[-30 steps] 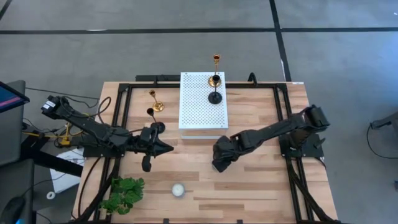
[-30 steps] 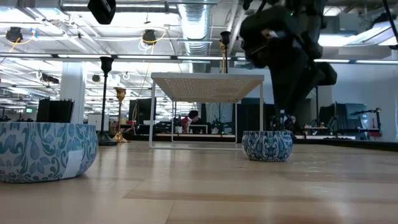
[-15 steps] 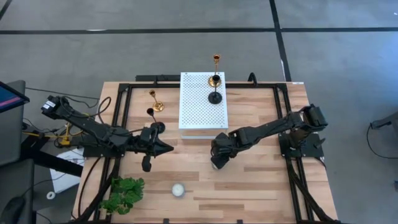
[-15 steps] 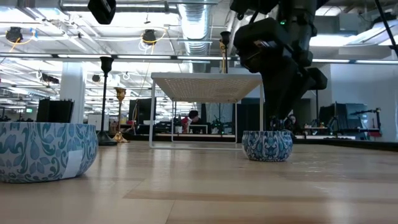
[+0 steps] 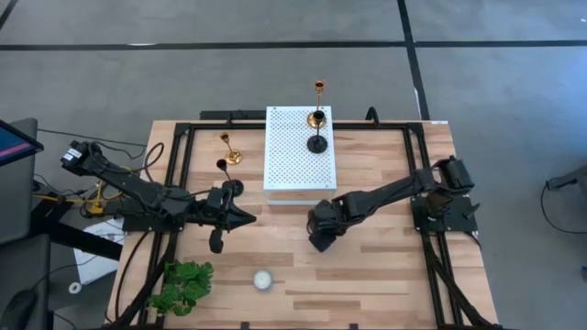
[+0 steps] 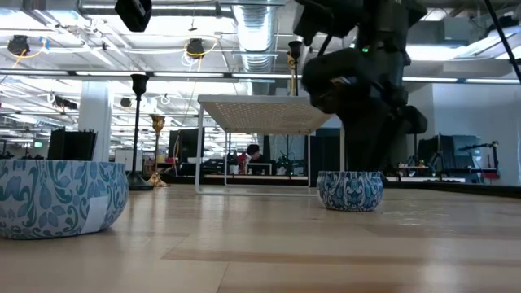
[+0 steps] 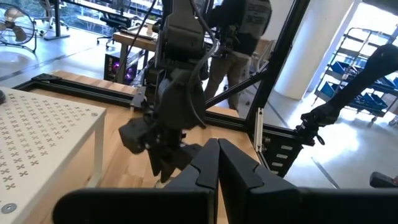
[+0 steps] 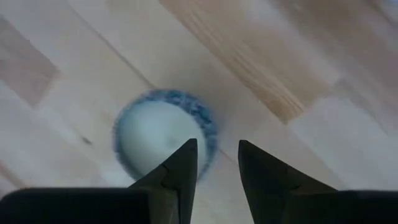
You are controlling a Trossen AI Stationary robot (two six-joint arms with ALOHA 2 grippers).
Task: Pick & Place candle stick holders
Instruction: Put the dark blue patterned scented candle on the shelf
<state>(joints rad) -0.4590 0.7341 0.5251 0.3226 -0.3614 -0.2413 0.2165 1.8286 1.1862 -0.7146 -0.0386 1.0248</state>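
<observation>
Blue-rimmed bowl sits just below the right gripper, fingers parted and empty; left gripper clenched.

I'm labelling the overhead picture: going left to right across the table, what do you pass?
Plant → left gripper → small bowl → white perforated stand → right gripper.

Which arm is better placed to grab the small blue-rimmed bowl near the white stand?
Right. The right gripper hangs open directly above the bowl; the left gripper sits shut, off to the side.
</observation>
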